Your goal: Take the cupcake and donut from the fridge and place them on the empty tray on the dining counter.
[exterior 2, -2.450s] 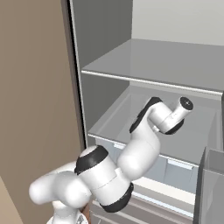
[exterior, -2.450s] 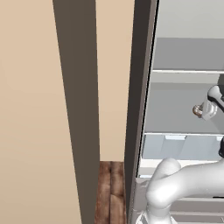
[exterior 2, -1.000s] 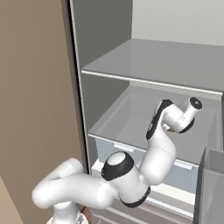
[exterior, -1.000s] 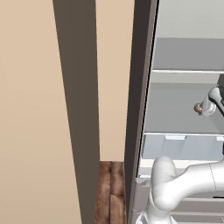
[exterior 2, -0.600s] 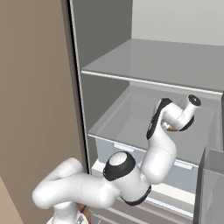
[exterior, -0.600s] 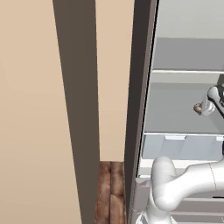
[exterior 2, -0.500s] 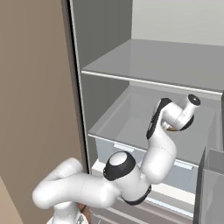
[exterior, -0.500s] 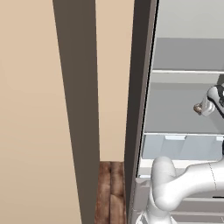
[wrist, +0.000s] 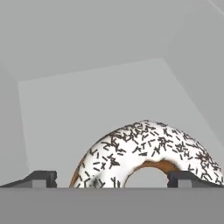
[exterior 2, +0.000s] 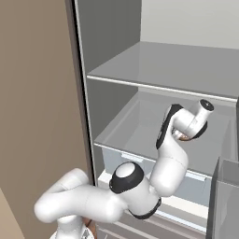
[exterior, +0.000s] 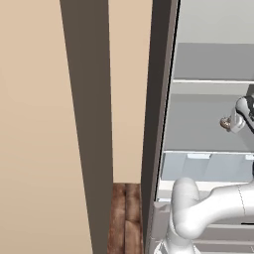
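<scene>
The donut [wrist: 148, 155] lies on the fridge [exterior 2: 154, 70] shelf just ahead of the gripper [wrist: 113, 179], partly between its spread jaws, nothing pinched yet; I would ease in until the ring sits squarely between the tips; then close gently across its rim.

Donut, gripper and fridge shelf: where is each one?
donut [wrist: 131, 148], hand view, on its speckled glaze.
gripper [wrist: 111, 178], hand view, midway between the open fingertips.
fridge shelf [exterior 2: 186, 65], right base view, on its bare upper surface.
</scene>
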Robot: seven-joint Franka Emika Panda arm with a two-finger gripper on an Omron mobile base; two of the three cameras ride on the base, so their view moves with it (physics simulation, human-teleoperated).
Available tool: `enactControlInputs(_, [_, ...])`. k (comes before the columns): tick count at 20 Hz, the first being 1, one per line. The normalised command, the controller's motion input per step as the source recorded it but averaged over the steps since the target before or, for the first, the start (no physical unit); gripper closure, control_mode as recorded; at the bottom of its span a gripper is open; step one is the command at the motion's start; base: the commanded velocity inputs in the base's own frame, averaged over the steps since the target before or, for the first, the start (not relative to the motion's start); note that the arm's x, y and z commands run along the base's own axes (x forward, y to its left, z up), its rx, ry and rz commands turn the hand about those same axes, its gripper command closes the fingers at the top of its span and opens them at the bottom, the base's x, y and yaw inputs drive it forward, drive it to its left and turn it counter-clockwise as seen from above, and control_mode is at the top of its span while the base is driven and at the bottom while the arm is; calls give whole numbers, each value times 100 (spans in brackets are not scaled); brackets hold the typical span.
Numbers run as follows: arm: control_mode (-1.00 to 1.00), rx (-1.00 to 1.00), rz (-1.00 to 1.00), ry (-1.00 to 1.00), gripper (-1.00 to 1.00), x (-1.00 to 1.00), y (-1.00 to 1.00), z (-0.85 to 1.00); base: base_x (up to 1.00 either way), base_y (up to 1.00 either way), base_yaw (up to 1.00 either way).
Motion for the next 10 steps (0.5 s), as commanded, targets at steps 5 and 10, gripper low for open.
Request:
enactControlInputs(5, [-100, 0, 0, 2, -100, -83, -17, -100, 0, 0, 0])
enactControlInputs(10, [-100, 0, 12, 1, -100, -19, 0, -91, 0, 0, 0])
